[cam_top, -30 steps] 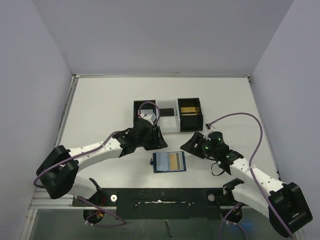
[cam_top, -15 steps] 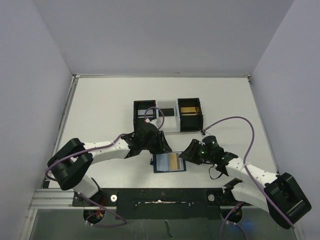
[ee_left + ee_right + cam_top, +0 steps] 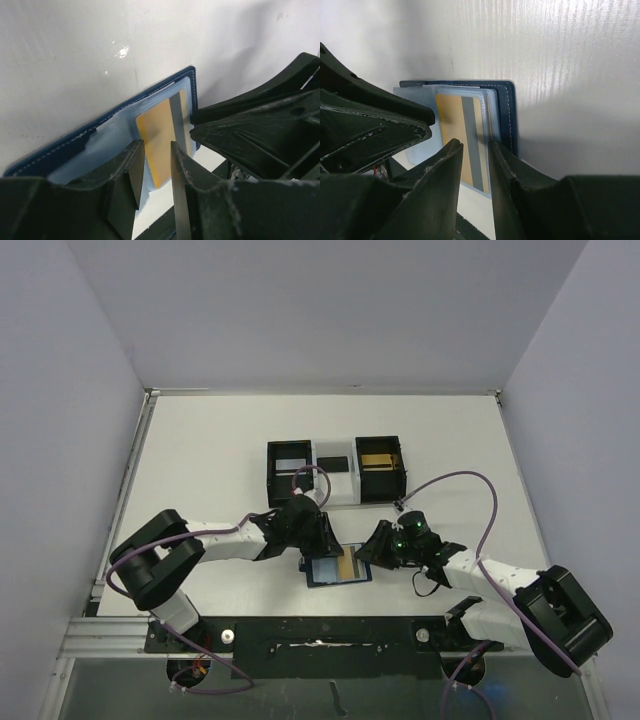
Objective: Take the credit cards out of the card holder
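The card holder [image 3: 328,571] lies open near the table's front edge, navy outside and light blue inside. A gold credit card [image 3: 346,565] with a grey stripe sits in its right half. It also shows in the left wrist view [image 3: 159,131] and the right wrist view [image 3: 454,126], with pale card edges stacked beside it. My left gripper [image 3: 320,544] hangs over the holder's upper left, its jaws a little apart and empty [image 3: 155,146]. My right gripper [image 3: 369,554] is at the holder's right edge, its jaws a little apart and empty [image 3: 474,145]. The two grippers nearly touch.
Two black boxes [image 3: 290,472] [image 3: 380,468] joined by a clear section [image 3: 336,480] stand behind the holder. The right box holds something gold, the left something pale. The black rail [image 3: 320,632] runs along the front edge just below the holder.
Both grippers have closed in on the card holder: the left moved down and right onto its upper left, the right moved left to its right edge. The holder has stayed in place.
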You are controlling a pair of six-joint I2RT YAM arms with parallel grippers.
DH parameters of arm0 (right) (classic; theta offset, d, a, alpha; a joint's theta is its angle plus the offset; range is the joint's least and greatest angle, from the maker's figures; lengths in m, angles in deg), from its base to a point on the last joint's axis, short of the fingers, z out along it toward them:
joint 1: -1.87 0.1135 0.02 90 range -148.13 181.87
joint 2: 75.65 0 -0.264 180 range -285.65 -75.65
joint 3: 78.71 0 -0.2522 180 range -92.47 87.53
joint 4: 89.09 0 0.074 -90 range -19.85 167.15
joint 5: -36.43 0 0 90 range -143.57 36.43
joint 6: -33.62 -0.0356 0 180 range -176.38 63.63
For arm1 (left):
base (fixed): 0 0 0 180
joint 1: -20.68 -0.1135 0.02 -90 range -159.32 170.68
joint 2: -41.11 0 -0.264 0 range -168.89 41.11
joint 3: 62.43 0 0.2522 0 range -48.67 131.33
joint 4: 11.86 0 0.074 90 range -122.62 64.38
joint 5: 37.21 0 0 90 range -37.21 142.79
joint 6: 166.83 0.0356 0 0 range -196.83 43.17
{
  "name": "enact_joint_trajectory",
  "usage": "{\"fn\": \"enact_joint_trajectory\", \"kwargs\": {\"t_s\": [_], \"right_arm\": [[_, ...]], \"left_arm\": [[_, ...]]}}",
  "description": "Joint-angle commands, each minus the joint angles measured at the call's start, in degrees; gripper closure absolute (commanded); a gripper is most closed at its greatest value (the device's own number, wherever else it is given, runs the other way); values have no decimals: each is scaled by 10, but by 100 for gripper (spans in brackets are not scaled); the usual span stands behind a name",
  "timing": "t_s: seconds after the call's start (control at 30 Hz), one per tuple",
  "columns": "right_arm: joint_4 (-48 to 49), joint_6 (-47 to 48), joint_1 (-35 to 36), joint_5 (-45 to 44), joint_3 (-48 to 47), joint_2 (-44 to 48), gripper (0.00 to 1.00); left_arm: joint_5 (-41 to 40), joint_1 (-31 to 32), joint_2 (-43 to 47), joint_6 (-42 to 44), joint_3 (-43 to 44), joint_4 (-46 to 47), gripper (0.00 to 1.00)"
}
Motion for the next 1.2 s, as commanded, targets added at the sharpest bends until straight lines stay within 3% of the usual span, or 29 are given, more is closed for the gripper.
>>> {"fn": "enact_joint_trajectory", "kwargs": {"t_s": [0.0, 0.57, 0.7, 0.83, 0.97, 1.17], "right_arm": [[2, 8, 5, -30, -5, -10, 71], [17, 7, 11, 10, 23, 3, 79], [10, 4, 18, 7, 25, 11, 82], [10, 1, 20, 9, 29, 21, 82], [-59, 27, 20, -15, -2, 32, 81], [-86, 74, 28, 17, -59, 48, 79]], "left_arm": [[0, 3, -8, -5, -1, 17, 73], [17, 3, -15, -54, -63, 104, 77], [8, 3, -14, -50, -60, 115, 85], [6, 3, -7, -38, -53, 103, 99], [0, 2, 10, -27, -55, 93, 100], [9, 3, 21, 9, -47, 69, 100]]}}
